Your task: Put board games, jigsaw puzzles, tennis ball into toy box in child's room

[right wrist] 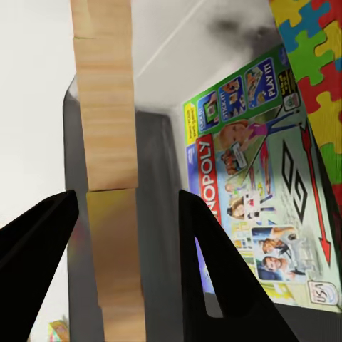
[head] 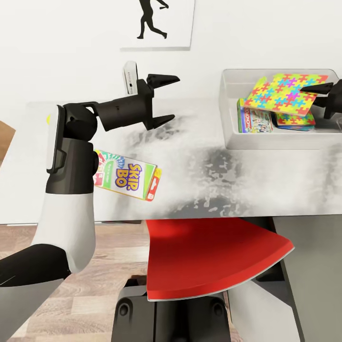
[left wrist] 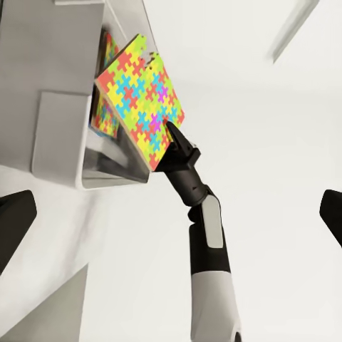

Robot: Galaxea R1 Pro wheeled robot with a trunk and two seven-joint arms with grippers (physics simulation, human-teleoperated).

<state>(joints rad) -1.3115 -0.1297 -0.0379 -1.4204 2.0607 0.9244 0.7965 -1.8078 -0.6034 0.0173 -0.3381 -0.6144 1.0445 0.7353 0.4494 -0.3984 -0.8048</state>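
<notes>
My right claw [head: 317,95] is open around a jigsaw puzzle [head: 285,92] tilted over the toy box [head: 231,124]; released askew, it could catch the rim. Left claw [head: 164,99] is spread, empty.

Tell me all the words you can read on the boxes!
"SKIP BO" on the white-green-red game box lying on the table.
"MONOPOLY" down the side of the green-edged game box in the toy box.
"PLAY IT!" on a small panel of that same box.
"CLICK IT!", "STICK IT!" and "USA" are also on that box.
Most of the other small print on both boxes is too blurred to read.
</notes>
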